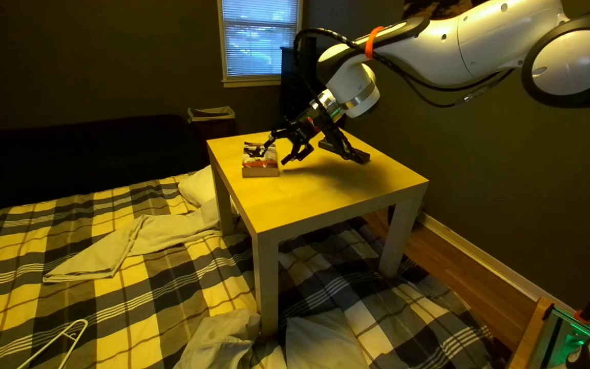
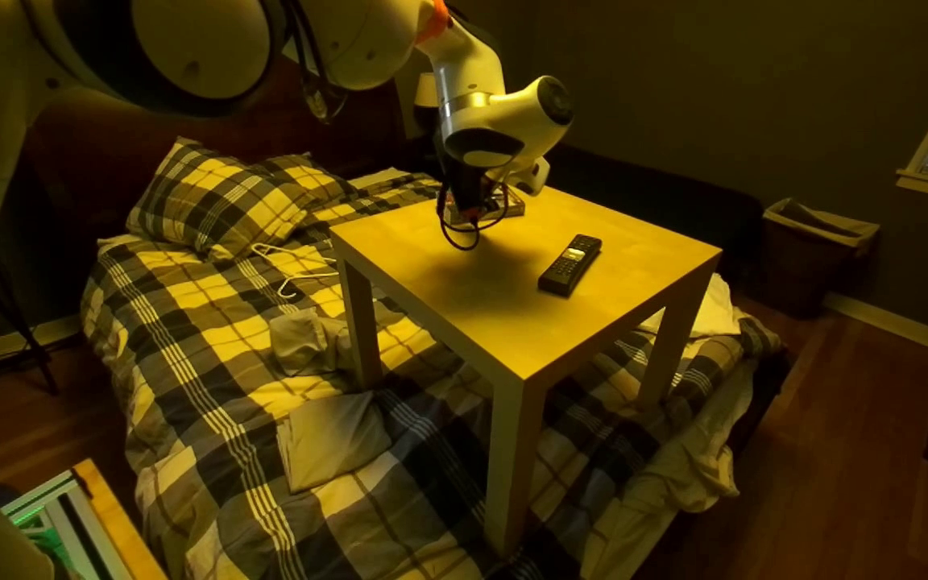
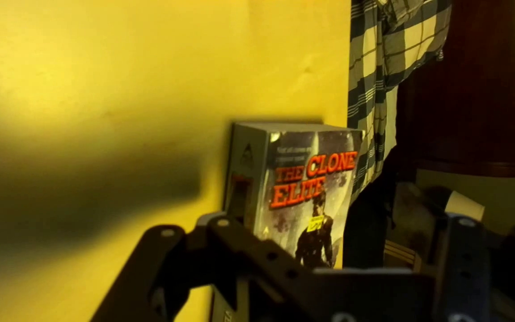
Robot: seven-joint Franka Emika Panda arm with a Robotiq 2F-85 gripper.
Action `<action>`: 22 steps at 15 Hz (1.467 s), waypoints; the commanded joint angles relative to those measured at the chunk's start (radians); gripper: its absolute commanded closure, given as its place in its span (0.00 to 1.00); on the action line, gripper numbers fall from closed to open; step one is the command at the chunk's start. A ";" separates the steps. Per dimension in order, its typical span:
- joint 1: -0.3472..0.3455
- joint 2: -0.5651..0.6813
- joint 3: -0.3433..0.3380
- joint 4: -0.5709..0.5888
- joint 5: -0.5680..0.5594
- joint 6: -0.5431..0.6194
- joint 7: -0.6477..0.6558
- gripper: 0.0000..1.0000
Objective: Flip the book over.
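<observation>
The book [image 1: 260, 163] is a thick paperback lying flat on the light wooden table [image 1: 320, 195], near its edge. In the wrist view the book [image 3: 311, 179] shows its front cover up, grey-white with red title letters and a dark figure; its spine faces left. In an exterior view the book [image 2: 515, 207] is partly hidden behind the arm. My gripper [image 1: 271, 157] is open, tilted over the book, with one finger above the cover and one beside its spine. In the wrist view the open gripper [image 3: 338, 223] covers the book's lower part. I cannot tell whether a finger touches it.
A black remote control [image 2: 570, 266] lies on the same table; it also shows partly behind the gripper cables in an exterior view [image 1: 360, 155]. The table stands on a bed with a plaid blanket [image 1: 105, 241]. A hamper [image 2: 818, 250] stands beyond the table.
</observation>
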 commanded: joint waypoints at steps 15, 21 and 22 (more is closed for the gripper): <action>0.171 -0.454 -0.130 -0.102 -1.097 -0.206 0.615 0.00; 0.144 -0.503 -0.069 -0.084 -1.140 -0.466 0.532 0.00; 0.144 -0.516 -0.062 -0.088 -1.140 -0.481 0.525 0.00</action>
